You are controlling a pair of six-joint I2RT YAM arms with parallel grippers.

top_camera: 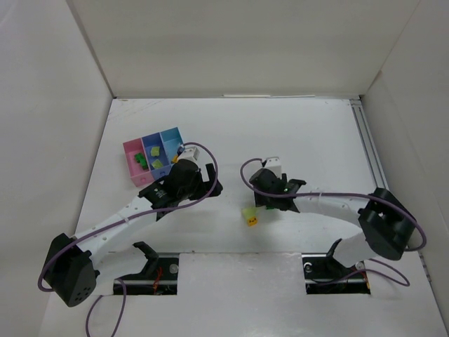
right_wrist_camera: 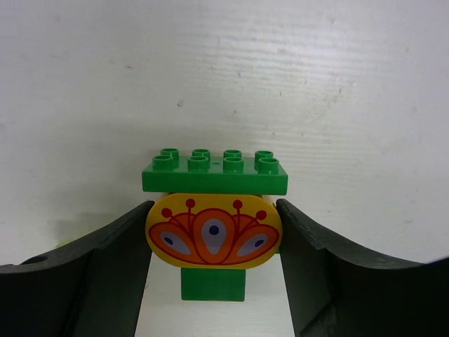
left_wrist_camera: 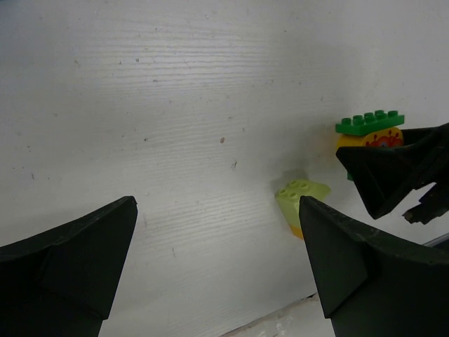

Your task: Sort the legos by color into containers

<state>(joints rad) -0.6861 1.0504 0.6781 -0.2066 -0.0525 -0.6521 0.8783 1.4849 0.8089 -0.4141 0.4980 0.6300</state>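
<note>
My right gripper [top_camera: 269,202] [right_wrist_camera: 214,235] is shut on a lego stack [right_wrist_camera: 214,210]: a green plate on top, a yellow oval piece with an orange-red pattern, and a green block below. The stack also shows in the left wrist view [left_wrist_camera: 370,130]. A light green brick [top_camera: 248,212] [left_wrist_camera: 302,195] sits on an orange-yellow brick [top_camera: 252,221] just left of the right gripper. My left gripper [top_camera: 210,185] [left_wrist_camera: 217,210] is open and empty over bare table. The pink box [top_camera: 130,147] holds a dark green brick [top_camera: 141,161]. The middle blue box [top_camera: 151,138] holds light green bricks [top_camera: 158,163].
The third, light blue box [top_camera: 170,133] lies partly under my left wrist, with a small orange piece [top_camera: 176,149] at its edge. White walls enclose the table on three sides. A rail [top_camera: 366,140] runs along the right side.
</note>
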